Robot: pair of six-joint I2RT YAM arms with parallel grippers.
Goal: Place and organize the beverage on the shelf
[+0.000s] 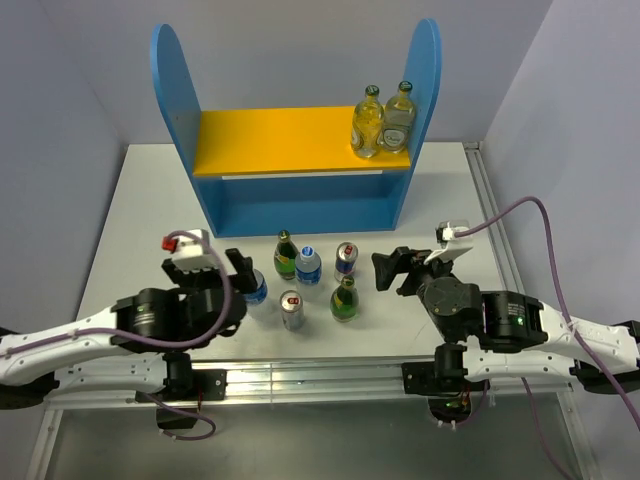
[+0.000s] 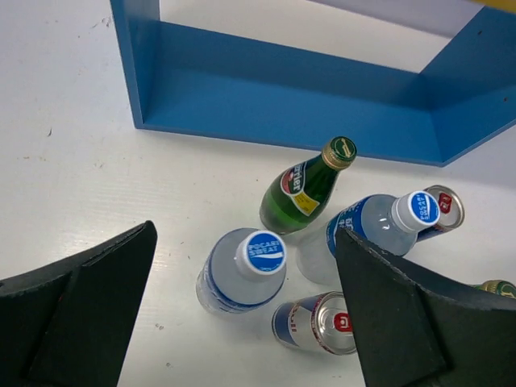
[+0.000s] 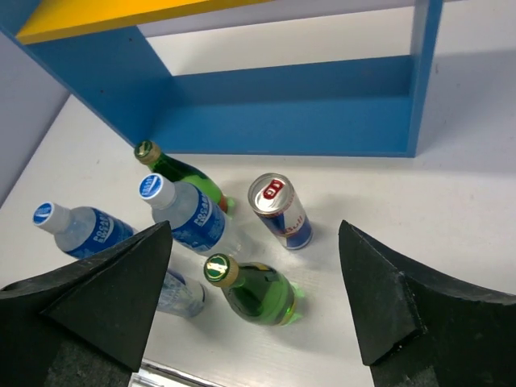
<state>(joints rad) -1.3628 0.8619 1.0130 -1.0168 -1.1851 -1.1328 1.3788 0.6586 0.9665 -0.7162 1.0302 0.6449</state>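
**Ana:** Where do the drinks stand?

**Ben:** All six are upright on the white table (image 1: 130, 200), in front of the blue shelf (image 1: 175, 90) and not on it. A green glass bottle (image 1: 286, 253), a blue-capped water bottle (image 1: 308, 266) and a silver-blue can (image 1: 345, 260) form the row nearer the shelf. A second water bottle (image 1: 256, 288), a second can (image 1: 291, 310) and a second green bottle (image 1: 345, 299) stand nearer the arms.

**Ana:** And the shelf itself?

**Ben:** Its yellow-orange upper board (image 1: 280, 140) carries two pale glass bottles (image 1: 368, 122) at the right end, side by side (whether they touch is hard to say).

**Ana:** The claws?

**Ben:** The left gripper (image 1: 245, 278) is spread wide and grasps nothing. In its wrist view the second water bottle sits between its fingers (image 2: 81, 314), touching neither. The right gripper (image 1: 388, 272) is likewise released and holds nothing. It hangs just right of the cluster, beside the silver-blue can.
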